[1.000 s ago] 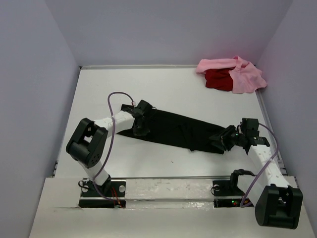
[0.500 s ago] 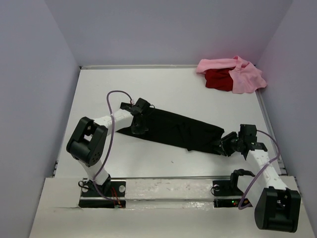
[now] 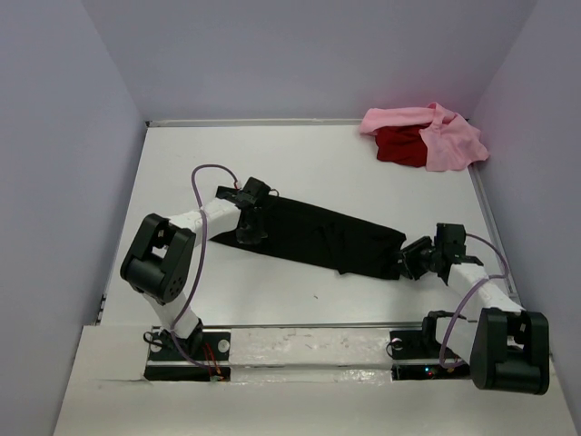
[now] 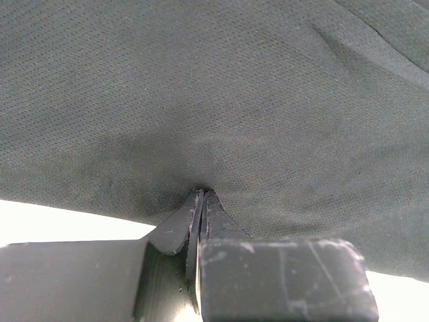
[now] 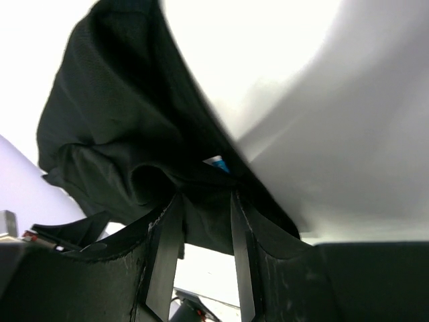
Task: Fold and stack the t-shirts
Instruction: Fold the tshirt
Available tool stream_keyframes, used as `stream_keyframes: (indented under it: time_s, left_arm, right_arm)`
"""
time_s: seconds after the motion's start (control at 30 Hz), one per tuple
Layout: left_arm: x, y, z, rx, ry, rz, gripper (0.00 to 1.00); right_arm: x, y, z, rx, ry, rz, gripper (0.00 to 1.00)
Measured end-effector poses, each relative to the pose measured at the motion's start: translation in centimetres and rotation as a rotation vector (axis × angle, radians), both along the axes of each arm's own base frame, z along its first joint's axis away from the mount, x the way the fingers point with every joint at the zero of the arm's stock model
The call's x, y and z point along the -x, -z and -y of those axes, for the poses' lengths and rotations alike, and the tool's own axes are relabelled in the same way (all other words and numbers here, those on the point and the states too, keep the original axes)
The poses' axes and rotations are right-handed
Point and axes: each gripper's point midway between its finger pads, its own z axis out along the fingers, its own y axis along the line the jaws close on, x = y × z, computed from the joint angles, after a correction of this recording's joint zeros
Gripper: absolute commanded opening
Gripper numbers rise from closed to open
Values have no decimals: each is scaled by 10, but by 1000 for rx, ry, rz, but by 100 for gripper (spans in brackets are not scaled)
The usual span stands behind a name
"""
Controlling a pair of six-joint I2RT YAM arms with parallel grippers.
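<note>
Across the tabletop [image 3: 182, 163] we find the black t-shirt [image 3: 318, 238] stretched out; pink t-shirt [image 3: 451, 145] overlaps red t-shirt [image 3: 398, 145], far right corner. Left jaws pinch tight on the black shirt's left end; right jaws, half-closed, are at its bunched right end.

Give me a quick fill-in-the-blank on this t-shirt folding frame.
1. The t-shirt held by the left gripper is ____.
2. The pink t-shirt lies partly over a ____ one.
3. Those two lie at the far ____ corner of the table.
Missing: black; red; right.
</note>
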Motion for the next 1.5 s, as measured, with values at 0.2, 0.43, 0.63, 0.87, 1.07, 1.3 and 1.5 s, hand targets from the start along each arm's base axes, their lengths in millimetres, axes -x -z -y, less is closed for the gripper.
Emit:
stream_keyframes:
  time_s: [0.2, 0.43, 0.63, 0.87, 1.07, 1.3, 1.5]
  left_arm:
    - [0, 0, 0, -2, 3, 1, 7]
    - [0, 0, -1, -4, 2, 2, 7]
    - [-1, 0, -1, -7, 1, 3, 7]
    - [-1, 0, -2, -11, 0, 5, 7]
    - [-1, 0, -2, -13, -1, 6, 7]
    - [-1, 0, -2, -14, -1, 6, 7]
    - [-1, 0, -3, -14, -1, 6, 7]
  right_arm:
    - [-17, -10, -1, -15, -3, 40, 40]
    - [-36, -40, 1, -5, -9, 128, 41]
    - [-44, -49, 0, -9, -20, 149, 40]
    - [-43, -45, -2, -24, -27, 132, 41]
    - [-43, -40, -5, -38, -31, 117, 41]
    - [-46, -32, -16, -51, -62, 100, 41]
    - [-45, -21, -25, -60, -83, 65, 41]
